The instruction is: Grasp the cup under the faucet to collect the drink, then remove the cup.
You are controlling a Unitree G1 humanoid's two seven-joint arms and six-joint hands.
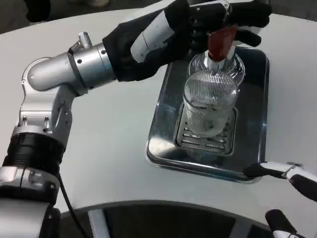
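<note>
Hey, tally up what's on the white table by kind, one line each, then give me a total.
Clear ribbed cup: 1
Metal drip tray: 1
Red faucet handle: 1
Robot hand: 0, both held above the table, left robot hand at the faucet, right robot hand by the tray's near corner
Total: 3
</note>
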